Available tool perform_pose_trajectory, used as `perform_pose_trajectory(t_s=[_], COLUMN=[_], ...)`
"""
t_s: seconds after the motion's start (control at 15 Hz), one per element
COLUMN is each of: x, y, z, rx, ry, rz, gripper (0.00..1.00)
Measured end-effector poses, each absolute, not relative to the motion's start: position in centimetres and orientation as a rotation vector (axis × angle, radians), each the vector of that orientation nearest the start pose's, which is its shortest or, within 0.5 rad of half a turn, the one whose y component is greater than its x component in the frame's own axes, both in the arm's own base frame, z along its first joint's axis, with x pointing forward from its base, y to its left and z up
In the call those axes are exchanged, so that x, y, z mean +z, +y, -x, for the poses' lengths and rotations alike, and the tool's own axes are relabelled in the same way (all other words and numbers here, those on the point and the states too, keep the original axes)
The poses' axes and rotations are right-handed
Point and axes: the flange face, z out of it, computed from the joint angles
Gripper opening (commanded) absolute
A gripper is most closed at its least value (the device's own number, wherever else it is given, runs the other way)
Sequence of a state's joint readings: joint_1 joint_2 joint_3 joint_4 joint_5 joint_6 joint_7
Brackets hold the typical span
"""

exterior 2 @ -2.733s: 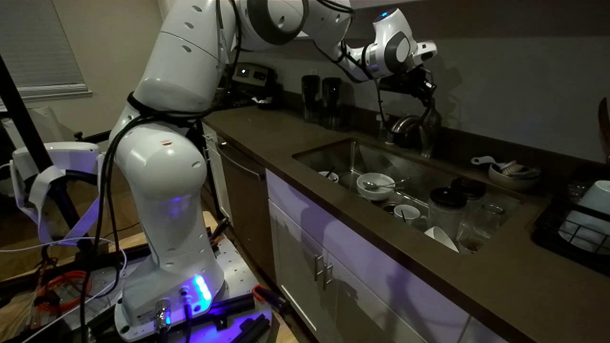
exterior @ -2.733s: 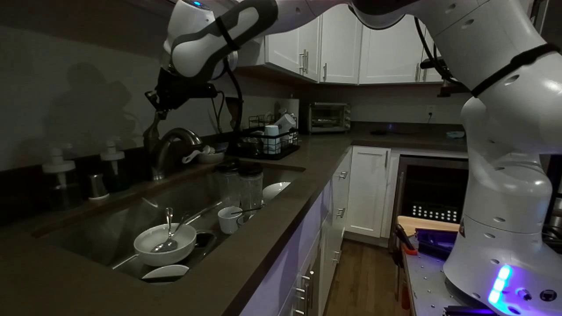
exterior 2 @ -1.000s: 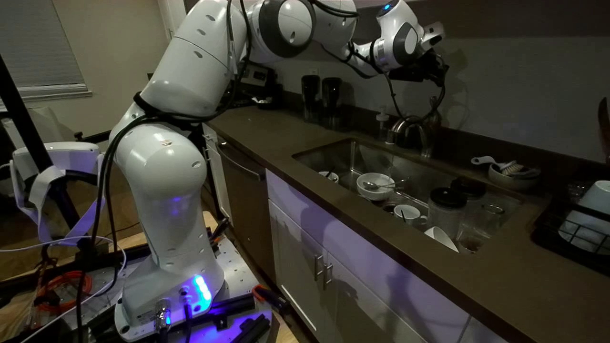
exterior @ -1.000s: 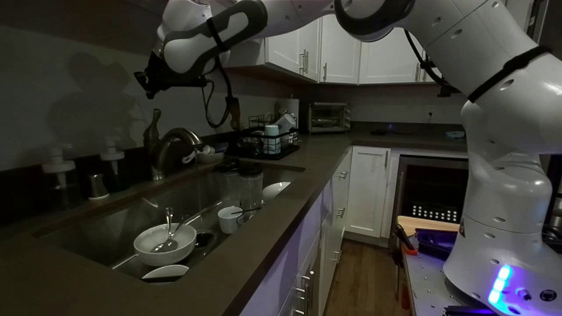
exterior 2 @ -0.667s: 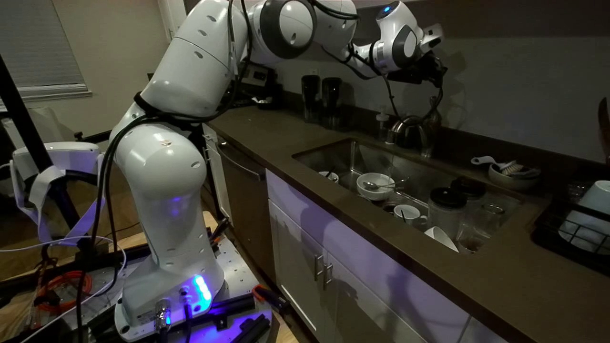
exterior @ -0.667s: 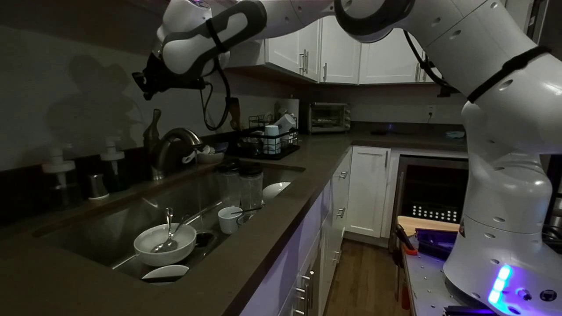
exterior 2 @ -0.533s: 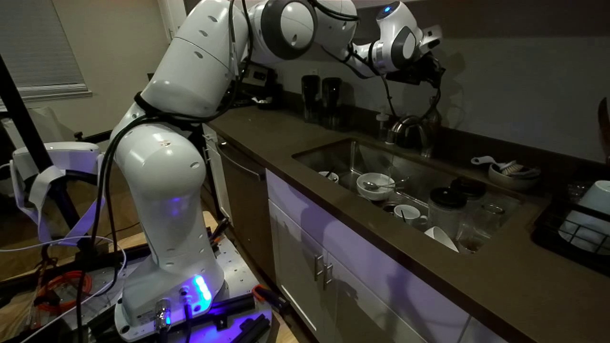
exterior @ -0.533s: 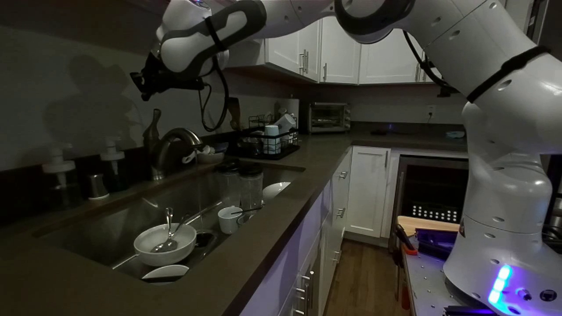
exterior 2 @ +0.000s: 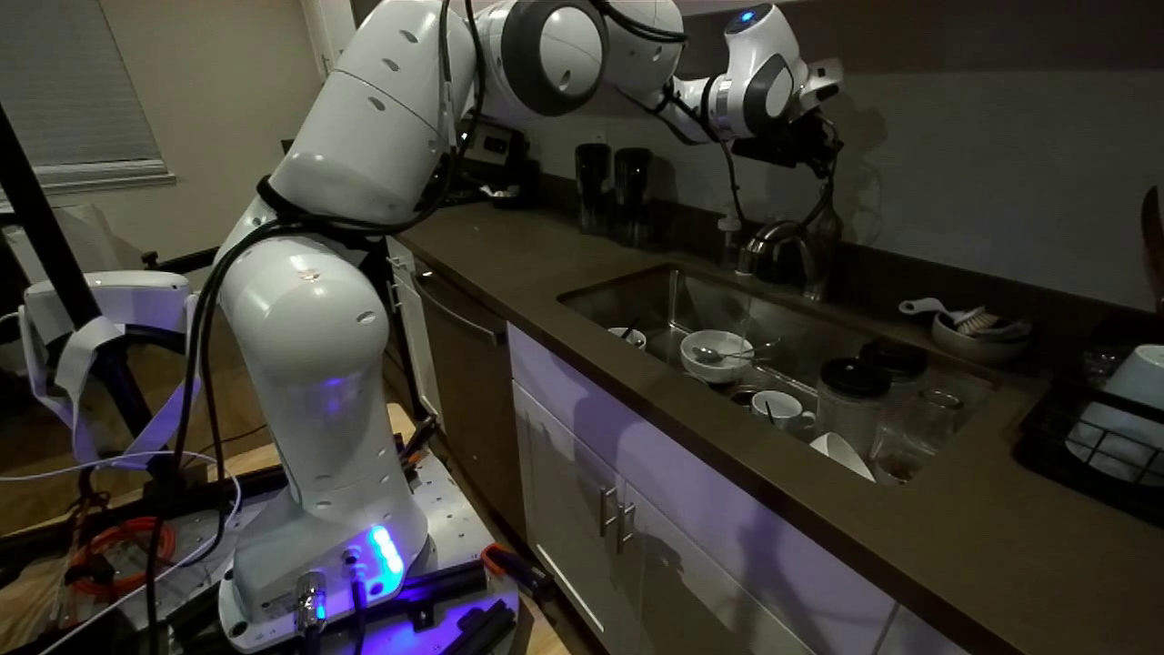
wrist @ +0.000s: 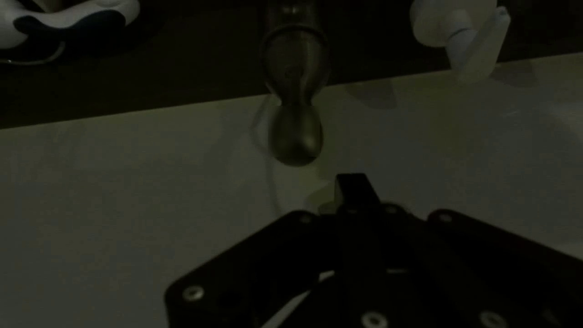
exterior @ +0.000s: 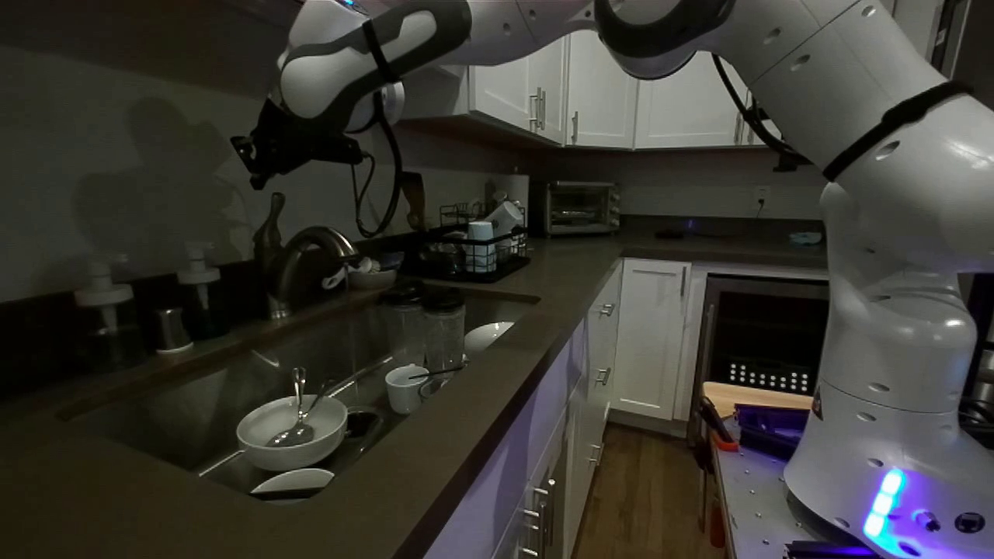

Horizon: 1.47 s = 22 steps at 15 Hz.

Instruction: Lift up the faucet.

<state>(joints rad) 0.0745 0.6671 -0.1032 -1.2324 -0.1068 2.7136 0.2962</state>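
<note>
The faucet [exterior: 291,260] is dark brushed metal with an arched spout and an upright lever handle [exterior: 270,221]. It stands behind the sink in both exterior views [exterior 2: 773,238]. A faint thin line like running water drops from the spout. My gripper [exterior: 247,164] hangs above the lever's top, apart from it; it also shows dark in an exterior view [exterior 2: 829,156]. In the dim wrist view the rounded lever tip [wrist: 295,134] lies beyond and left of my fingertips [wrist: 354,190]. The finger links converge and no gap shows between the tips; nothing is held.
The wall [exterior: 101,178] is close behind the faucet. White-capped dispensers [exterior: 200,283] stand beside it. The sink [exterior: 175,423] holds bowls, cups and jars. A brush bowl [exterior 2: 978,337] and a dish rack [exterior: 497,260] stand farther along. The arm's black cable [exterior: 396,186] hangs near the spout.
From touching the lever's top 2.7 s ago, my gripper has risen off it. In the last half second it tilts slightly downward. The faint water line below the spout has appeared.
</note>
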Motion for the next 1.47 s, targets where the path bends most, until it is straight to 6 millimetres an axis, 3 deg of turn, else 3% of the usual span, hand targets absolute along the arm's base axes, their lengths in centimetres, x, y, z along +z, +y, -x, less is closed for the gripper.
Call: perform_pose_trajectory(t_s=[1.47], x=[46.8], y=[0.7], z=[-77.8], rx=[-0.967], ry=[0.284], rz=[3.036], gripper=[0.00])
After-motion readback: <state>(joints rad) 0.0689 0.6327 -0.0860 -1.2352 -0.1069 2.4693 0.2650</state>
